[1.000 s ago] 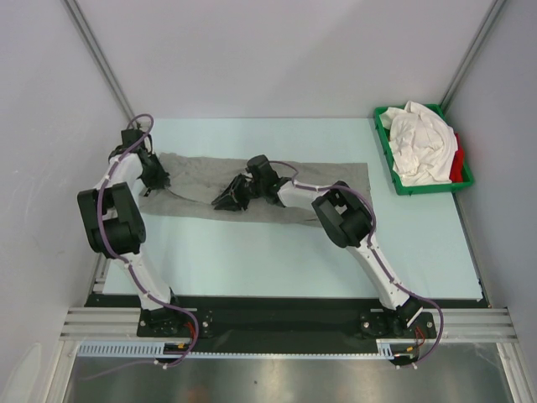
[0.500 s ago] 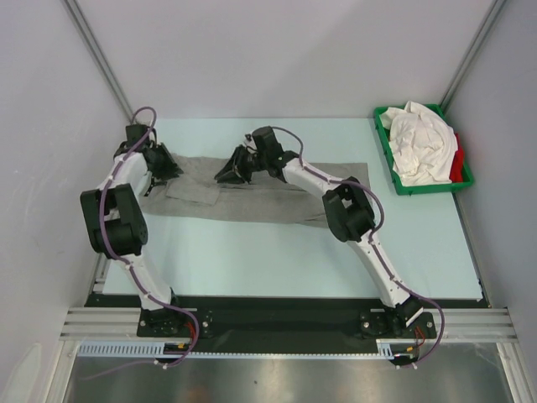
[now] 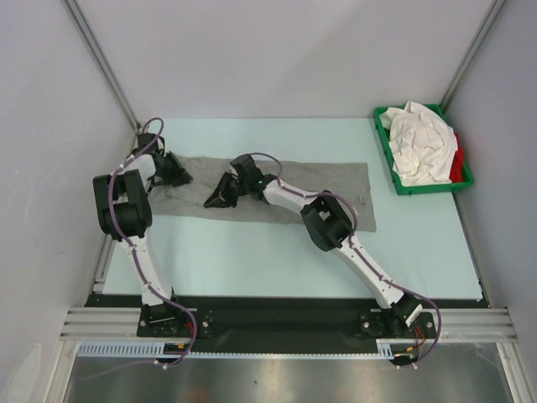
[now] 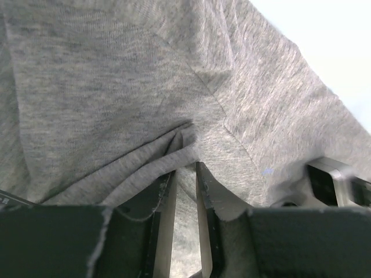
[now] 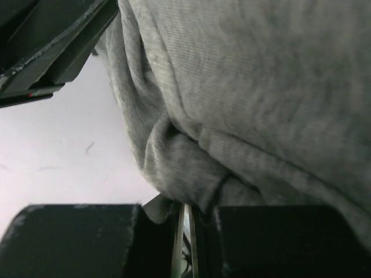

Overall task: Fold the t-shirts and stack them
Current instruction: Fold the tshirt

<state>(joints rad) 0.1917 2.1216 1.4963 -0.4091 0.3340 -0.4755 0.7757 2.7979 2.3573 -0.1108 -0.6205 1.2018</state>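
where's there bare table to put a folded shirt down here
Widest bare patch: the near strip of table between the grey t-shirt and the arm bases. A narrower strip runs between shirt and back wall; another lies on the near side of the green tray. Crowded: the shirt's left half, where left gripper and right gripper are both at work.

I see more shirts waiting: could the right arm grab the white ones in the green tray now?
Probably not yet: its pincer is shut on the grey t-shirt, far from the white t-shirts in the green tray. Freed, its path looks open.
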